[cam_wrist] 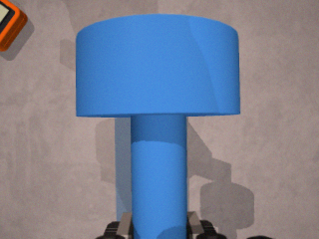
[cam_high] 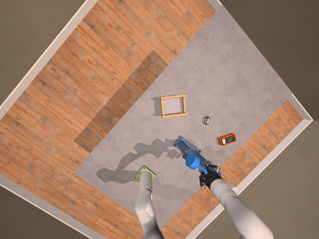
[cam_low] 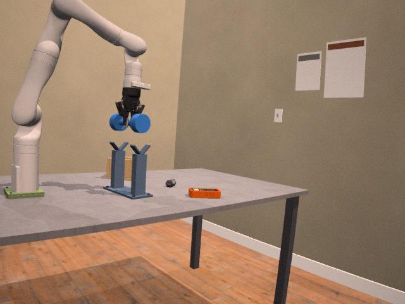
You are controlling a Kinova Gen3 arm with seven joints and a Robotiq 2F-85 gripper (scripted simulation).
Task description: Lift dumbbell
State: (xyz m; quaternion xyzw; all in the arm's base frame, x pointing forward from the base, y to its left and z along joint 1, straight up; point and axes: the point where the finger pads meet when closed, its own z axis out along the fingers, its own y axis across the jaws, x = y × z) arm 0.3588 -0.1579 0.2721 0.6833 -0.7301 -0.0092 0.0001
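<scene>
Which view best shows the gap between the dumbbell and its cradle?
Exterior: the dumbbell hangs level in the gripper, plainly above the cradle. From the top, it overlaps the cradle, hiding the height. The wrist view shows only its bar and one head.

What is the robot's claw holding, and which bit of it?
The gripper holds the blue dumbbell by its thin middle bar, between the two round ends.

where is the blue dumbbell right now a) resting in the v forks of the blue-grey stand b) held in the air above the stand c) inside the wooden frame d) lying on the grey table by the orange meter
b: in the exterior view the blue dumbbell hangs in the black tool, shut on its bar, with a plain gap above the V forks of the blue-grey cradle stand.
</scene>
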